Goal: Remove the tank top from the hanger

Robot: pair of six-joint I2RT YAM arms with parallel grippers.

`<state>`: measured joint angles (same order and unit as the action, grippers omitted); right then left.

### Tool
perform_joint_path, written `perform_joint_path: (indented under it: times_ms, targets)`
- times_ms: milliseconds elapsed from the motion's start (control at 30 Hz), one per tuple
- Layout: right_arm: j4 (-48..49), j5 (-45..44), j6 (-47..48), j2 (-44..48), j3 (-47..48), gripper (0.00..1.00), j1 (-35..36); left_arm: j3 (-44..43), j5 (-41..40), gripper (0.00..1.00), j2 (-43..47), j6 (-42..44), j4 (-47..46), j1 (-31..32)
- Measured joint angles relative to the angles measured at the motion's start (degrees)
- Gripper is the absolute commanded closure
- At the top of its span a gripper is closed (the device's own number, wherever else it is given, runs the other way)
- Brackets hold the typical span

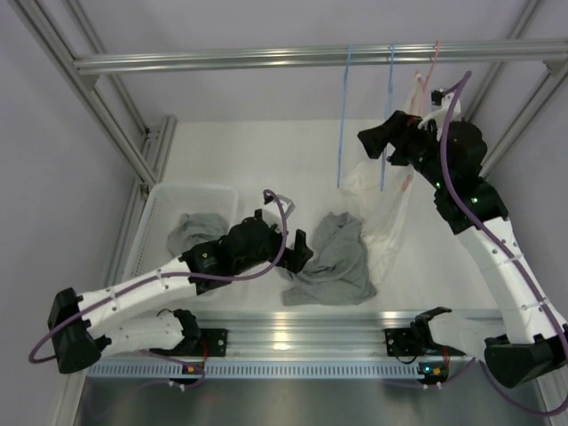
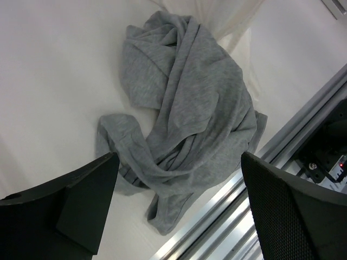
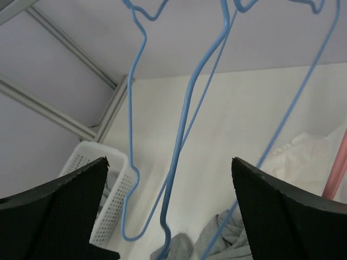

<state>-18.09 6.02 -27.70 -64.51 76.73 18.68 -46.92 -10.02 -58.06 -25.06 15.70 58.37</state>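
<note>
Two blue hangers (image 1: 341,124) hang from the rail (image 1: 266,59) above the white table (image 1: 266,160).

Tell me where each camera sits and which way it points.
Top external: above and behind the bases, looking down on the table; left arm and right arm show.
Left wrist: on the left arm, facing down at the grey garment between fingers of the left end effector.
Right wrist: on the raised right arm, facing past blue hangers toward the white basket; right end effector at the edges.
Shared: both wrist views show the grey garment.
</note>
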Motion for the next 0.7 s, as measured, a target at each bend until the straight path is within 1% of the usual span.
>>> perform_joint_path:
  times_ms: [100, 233, 333, 467, 567, 600, 667, 700]
  targets:
    - [-0.5, 2.34, 0.7, 4.09, -2.05, 0.01, 0.0, 0.22, 1.66, 0.01, -5.64, 3.17, -6.64, 0.61]
    - [-3.76, 4.04, 2.64, 11.98, -3.32, 0.0, 0.0, -0.17, 1.66, 0.01, -14.73, 7.52, -13.55, 1.7]
    - [-6.8, 3.28, 4.74, 18.93, -3.98, 0.01, 0.0, -0.26, 1.84, 0.01, -22.12, 10.08, -18.73, 2.78]
    - [-11.58, 1.09, 7.5, 28.37, -4.85, 0.01, 0.0, -0.26, 2.05, 0.01, -30.77, 11.13, -25.64, 4.09]
    - [-13.6, 0.48, 9.22, 31.78, -4.83, 0.01, 0.0, -0.83, 3.41, 0.01, -36.89, 11.06, -30.18, 4.37]
    - [-14.47, 0.31, 9.84, 32.06, -4.83, 0.01, 0.0, -1.38, 3.78, 0.03, -39.17, 10.71, -31.21, 4.37]
    - [-16.39, 0.07, 10.91, 31.74, -4.85, 0.01, 0.0, -2.36, 4.44, 0.14, -42.27, 9.88, -32.15, 4.37]
    - [-16.96, -0.04, 11.26, 31.52, -5.03, 0.01, 0.0, -2.64, 4.72, 0.23, -43.3, 9.53, -32.57, 4.35]
